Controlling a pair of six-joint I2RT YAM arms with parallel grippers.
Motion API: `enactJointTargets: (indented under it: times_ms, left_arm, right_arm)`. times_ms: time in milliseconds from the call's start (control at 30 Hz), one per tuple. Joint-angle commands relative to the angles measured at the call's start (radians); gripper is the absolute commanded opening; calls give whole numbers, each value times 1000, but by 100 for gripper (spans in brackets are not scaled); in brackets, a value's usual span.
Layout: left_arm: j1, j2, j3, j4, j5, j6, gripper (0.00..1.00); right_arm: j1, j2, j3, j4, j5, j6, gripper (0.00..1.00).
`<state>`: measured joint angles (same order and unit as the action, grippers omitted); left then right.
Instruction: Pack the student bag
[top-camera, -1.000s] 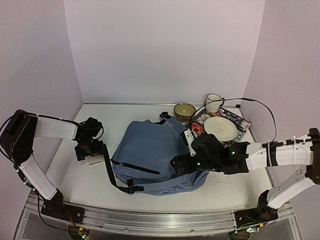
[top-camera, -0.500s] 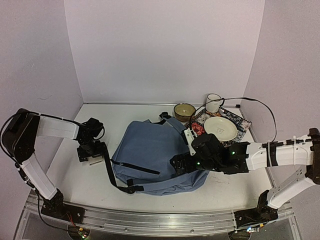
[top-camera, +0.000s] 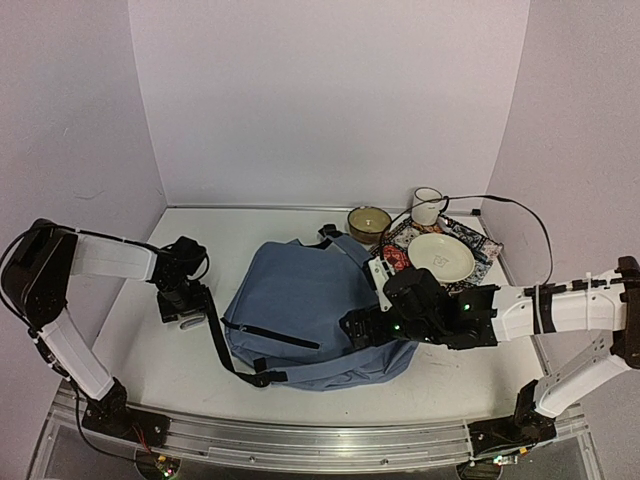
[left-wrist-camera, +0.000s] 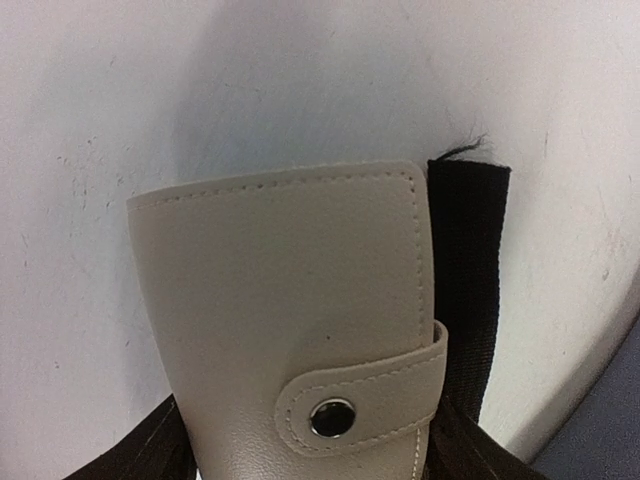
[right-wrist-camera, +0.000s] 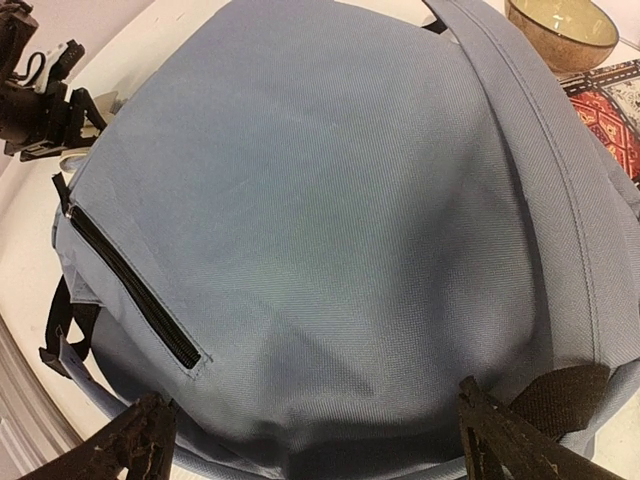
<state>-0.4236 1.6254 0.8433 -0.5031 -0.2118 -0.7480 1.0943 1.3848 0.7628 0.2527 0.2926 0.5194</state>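
The slate-blue student bag (top-camera: 300, 300) lies flat mid-table, with its front pocket zip (right-wrist-camera: 130, 290) shut. My left gripper (top-camera: 187, 308) is low over the table left of the bag. It is shut on a beige leather wallet with a snap tab (left-wrist-camera: 290, 320), which fills the left wrist view. A black bag strap (left-wrist-camera: 465, 270) lies beside the wallet. My right gripper (top-camera: 358, 328) is open. Its fingers (right-wrist-camera: 135, 445) are spread wide over the bag's near right side, and blue fabric (right-wrist-camera: 330, 250) lies between them.
A brown bowl (top-camera: 369, 222), a white mug (top-camera: 427, 206) and a cream plate (top-camera: 441, 257) on a patterned cloth (top-camera: 487, 250) stand at the back right. The black strap loops across the table from the bag's near left edge (top-camera: 215, 345). Walls enclose the table.
My left gripper has shifted slightly to the right, toward the bag, with the wallet in it. The right arm has barely moved.
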Motion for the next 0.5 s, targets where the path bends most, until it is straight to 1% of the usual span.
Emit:
enactJointTargets:
  times_ms: [0,133,233,467]
  left_arm:
    - [5,-97,-32,-63,-6,8,73]
    - [6,-169,-39,-81,-15,7,73]
    - [6,-231,-42,-86,4,12,73]
    - [0,-383,-26,-81,112,77,73]
  right_arm:
    - [-2,-29,13,2,12,-9,98]
    - [-2,-26,31,2,-5,-15,98]
    - [-2,-24,51,2,-24,-20,98]
    - [-2,25,139,26,-97,-27,98]
